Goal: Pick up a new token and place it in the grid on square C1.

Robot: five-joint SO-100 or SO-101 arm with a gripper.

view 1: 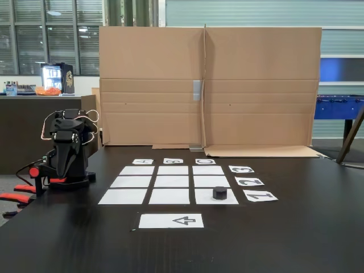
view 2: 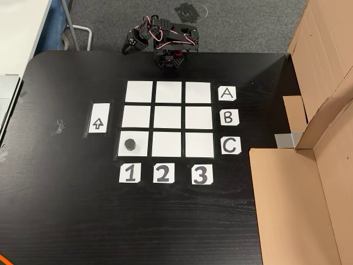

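The black round token (view 1: 219,193) (view 2: 130,144) sits upright on square C1 (view 1: 203,199) (view 2: 142,150), the corner cell of the grid (view 1: 172,182) (view 2: 168,117) in line with the "C" and "1" labels. My arm is folded up at the table edge beyond row A, well away from the token. Its gripper (view 1: 65,169) (view 2: 128,46) points down, looks shut and holds nothing.
A white sheet with an arrow (view 1: 170,220) (view 2: 97,120) lies beside column 1. A tall cardboard screen (view 1: 210,85) (view 2: 320,165) stands past column 3, and red clamps (view 1: 23,190) hold the arm's base. The other grid cells are bare.
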